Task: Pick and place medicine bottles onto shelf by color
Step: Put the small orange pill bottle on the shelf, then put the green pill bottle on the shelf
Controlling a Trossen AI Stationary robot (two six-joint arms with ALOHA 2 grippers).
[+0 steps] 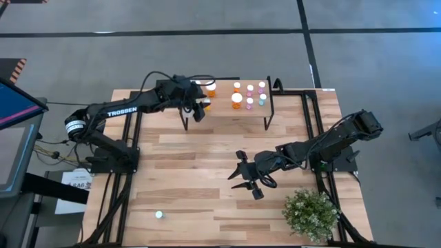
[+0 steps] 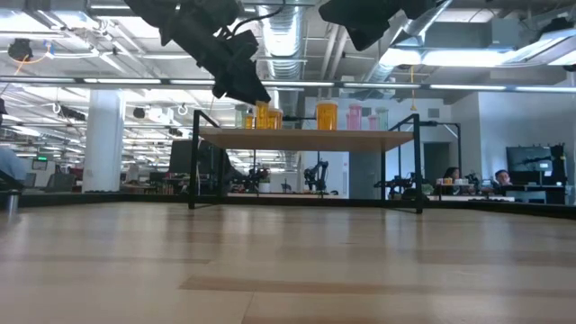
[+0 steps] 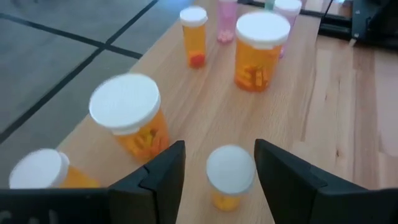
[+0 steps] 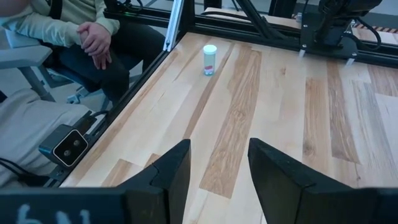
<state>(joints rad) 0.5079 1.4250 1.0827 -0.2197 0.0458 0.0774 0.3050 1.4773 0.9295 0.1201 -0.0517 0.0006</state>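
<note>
High view: the shelf [image 1: 227, 110] stands at the far side of the table [image 1: 207, 186]. On its plank the orange bottles [image 1: 211, 88] crowd the left end and the pink and teal ones [image 1: 262, 87] stand toward the right, so the colours are already grouped. The left gripper [image 1: 200, 107] reaches over the shelf's left end, among the orange ones. The right gripper [image 1: 249, 180] hangs over bare table at mid-right, near the plant [image 1: 311, 213], apparently waiting. One small teal bottle [image 1: 159, 215] sits alone near the front left edge, not yet sorted.

Low view: the shelf shows at the far side of the table with orange bottles left and centre and paler pink and teal ones toward the right; a dark arm hangs above its left end.

Left wrist view: the fingers stand apart on either side of a small orange bottle [image 3: 230, 176], which rests upright on the plank; whether the pads touch it is unclear. It looks freshly set down beside larger orange bottles [image 3: 132, 121].

Right wrist view: the fingers are spread with nothing between them, pointing across the table toward the lone teal bottle; a seated person's hands [image 4: 94, 38] rest just beyond the table edge.
</note>
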